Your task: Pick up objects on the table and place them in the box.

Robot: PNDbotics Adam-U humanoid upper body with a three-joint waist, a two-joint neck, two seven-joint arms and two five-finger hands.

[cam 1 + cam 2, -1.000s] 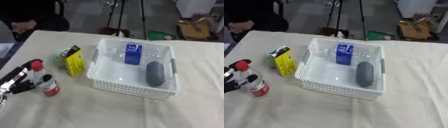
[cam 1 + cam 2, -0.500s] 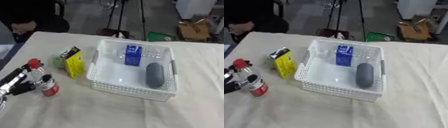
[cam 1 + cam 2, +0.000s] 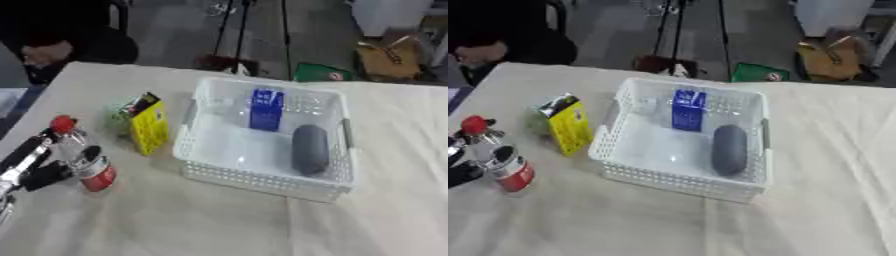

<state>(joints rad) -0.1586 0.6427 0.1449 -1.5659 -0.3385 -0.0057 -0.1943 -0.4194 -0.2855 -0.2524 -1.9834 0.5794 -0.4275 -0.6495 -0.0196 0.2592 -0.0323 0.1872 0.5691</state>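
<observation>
A white mesh basket [image 3: 262, 176] stands mid-table, holding a clear bottle with a blue label, lying down, and a dark grey oblong thing [image 3: 308, 149]. To its left a yellow carton [image 3: 150, 125] stands upright, with something green [image 3: 116, 113] close behind it. Further left is a clear bottle with a red cap [image 3: 63, 126] and a red label. My left hand [image 3: 24, 162] comes in from the left edge, fingers straight alongside the bottle. Its thumb is at the bottle, by the label, and nothing is lifted. My right hand shows in neither view.
The cloth-covered table runs on to the right of the basket and toward the near edge. Beyond the far edge are a tripod [image 3: 229, 30], a cardboard box [image 3: 389, 57] on the floor and a person in dark clothes [image 3: 61, 42] at the far left.
My left hand has not moved. The red-capped bottle has tipped a little to the left; the yellow carton and basket have stayed put.
</observation>
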